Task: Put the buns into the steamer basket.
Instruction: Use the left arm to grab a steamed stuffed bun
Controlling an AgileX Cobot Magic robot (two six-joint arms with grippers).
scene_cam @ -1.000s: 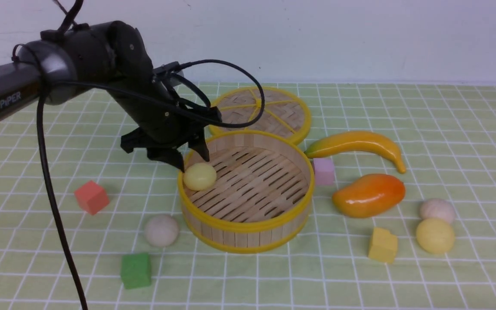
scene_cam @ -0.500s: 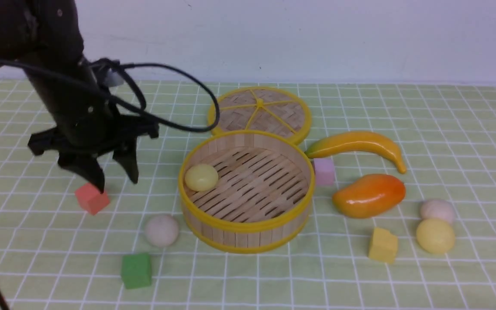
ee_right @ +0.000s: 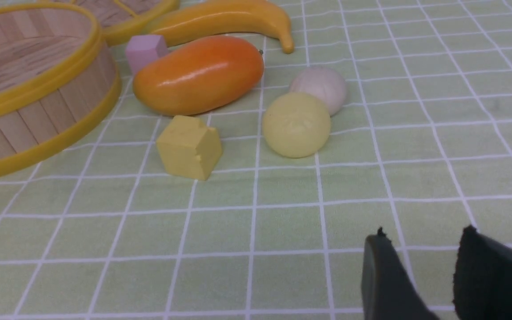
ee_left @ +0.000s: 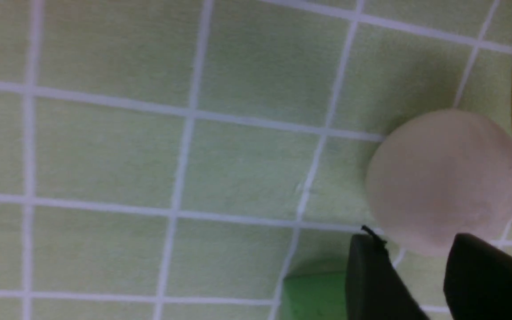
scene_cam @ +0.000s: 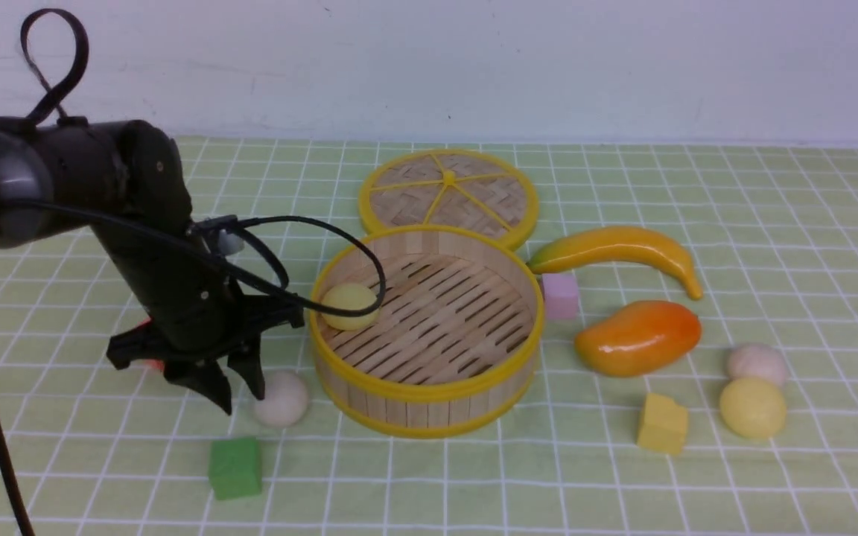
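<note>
The left gripper is hanging low over the worktop, jaws apart and nothing between them, just beside the nearest off-white bun. That bun is lying on the checked cloth close to the wall of the steamer basket, with the green cube near it on the other side. From the left wrist view, the bun is sitting just beyond the fingertips, not yet between them, and the gap looks narrower than the bun. To my eye the gripper is going to need wider jaws before it moves in, or a finger will nudge the ball and send it rolling. It should straddle the bun at its widest part and close gently, keeping the far finger clear of the basket wall. One pale yellow bun is already resting inside the basket against its left wall. The other two buns are waiting together on the right, ahead of the right gripper, which is open and empty.
</note>
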